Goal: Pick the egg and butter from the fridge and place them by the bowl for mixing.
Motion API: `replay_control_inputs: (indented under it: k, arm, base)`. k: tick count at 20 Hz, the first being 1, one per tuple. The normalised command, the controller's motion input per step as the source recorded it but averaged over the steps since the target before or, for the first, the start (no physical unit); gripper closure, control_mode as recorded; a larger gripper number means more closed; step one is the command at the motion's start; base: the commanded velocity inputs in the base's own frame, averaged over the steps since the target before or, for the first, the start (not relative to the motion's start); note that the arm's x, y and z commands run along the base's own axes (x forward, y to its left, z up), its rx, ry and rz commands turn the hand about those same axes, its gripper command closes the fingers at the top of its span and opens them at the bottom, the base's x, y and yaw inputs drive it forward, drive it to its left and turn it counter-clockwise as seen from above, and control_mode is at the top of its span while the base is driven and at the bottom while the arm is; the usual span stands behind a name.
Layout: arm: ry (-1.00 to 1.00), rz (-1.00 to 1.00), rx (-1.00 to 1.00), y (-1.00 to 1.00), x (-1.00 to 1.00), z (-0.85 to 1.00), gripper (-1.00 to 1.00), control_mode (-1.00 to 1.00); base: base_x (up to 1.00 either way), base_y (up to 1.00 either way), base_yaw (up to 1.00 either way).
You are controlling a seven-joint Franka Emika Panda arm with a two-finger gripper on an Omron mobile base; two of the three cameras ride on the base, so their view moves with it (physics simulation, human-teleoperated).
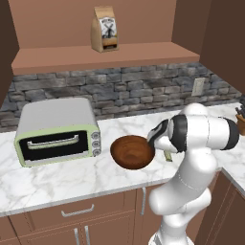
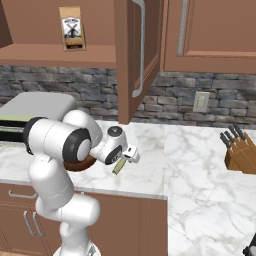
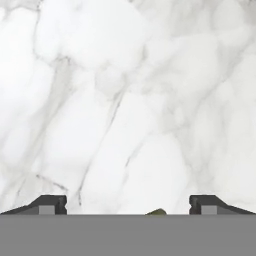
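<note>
Butter, a small pale olive-yellow stick [image 2: 119, 167], lies tilted on the white marble counter [image 2: 190, 150] just below the two-finger gripper [image 2: 131, 154], at about three o'clock from the round dark reddish-brown wooden bowl [image 1: 132, 151] in the left base view. The same greenish stick [image 1: 168, 156] peeks out from under the white arm's wrist in that view, close beside the bowl's rim. In the hand view the dark fingertips [image 3: 49, 203] stand wide apart over bare marble, with a sliver of the stick [image 3: 156, 212] at six o'clock between them; the jaws are spread and grip nothing.

As a judgement, the stick looks light and stiff enough to hold its shape, though soft at the surface and somewhat slippery, so a hard squeeze could dent it. The best hold would be across its two long flat sides near the middle, with the fingers square to them.

A grey-topped pale green toaster oven [image 1: 57, 131] sits at nine o'clock from the bowl, well apart.
</note>
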Motion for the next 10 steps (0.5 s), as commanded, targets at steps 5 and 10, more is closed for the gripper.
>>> replay_control_inputs:
  k: [5,10]
  arm:
    - [0.00,0.00,0.07,-0.04,-0.03,0.23,-1.00,-1.00]
    - [0.00,-0.05,0.01,0.02,-0.06,0.30,-1.00,-1.00]
  base:
    - [0.00,0.00,0.00]
    - [0.00,0.00,0.00]
